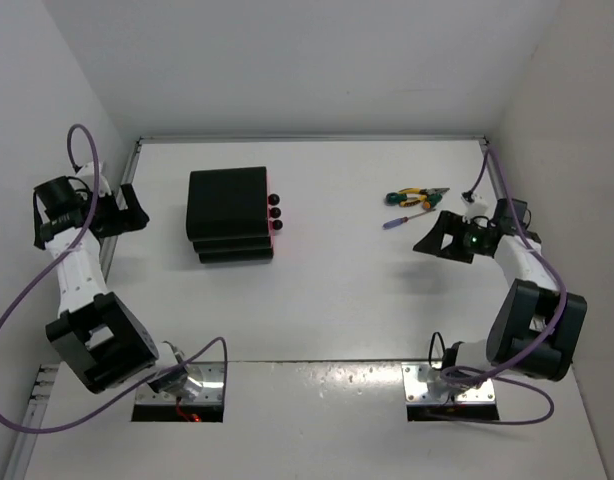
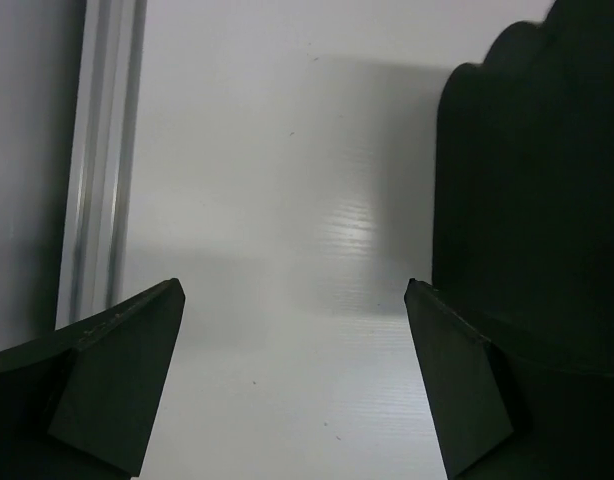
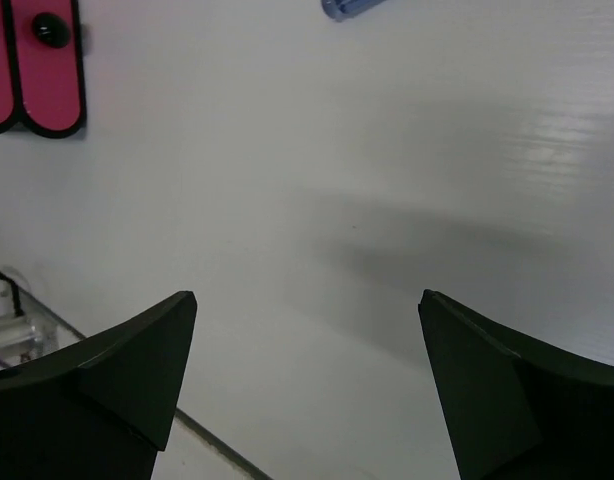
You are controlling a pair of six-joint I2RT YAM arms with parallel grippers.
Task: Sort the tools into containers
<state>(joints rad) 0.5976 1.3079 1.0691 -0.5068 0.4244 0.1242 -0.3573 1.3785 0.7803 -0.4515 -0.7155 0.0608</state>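
The tools lie in a small cluster at the back right of the table: pliers with yellow-orange handles [image 1: 425, 204], a green-handled tool [image 1: 402, 196] and a purple-handled screwdriver [image 1: 404, 220]. The screwdriver's purple handle [image 3: 352, 7] shows at the top edge of the right wrist view. My right gripper [image 1: 433, 237] [image 3: 308, 296] hangs open just in front of the tools, holding nothing. The black stepped cabinet [image 1: 228, 213] [image 2: 532, 180] stands at centre left, its pink drawers [image 1: 271, 214] [image 3: 35, 70] shut, with black knobs [image 1: 276, 212] facing right. My left gripper [image 1: 134, 208] [image 2: 294, 287] is open and empty, left of the cabinet.
A metal rail [image 2: 102, 160] runs along the table's left edge beside the white wall. The arm bases sit on metal plates [image 1: 450, 383] at the near edge. White walls close the table in on three sides.
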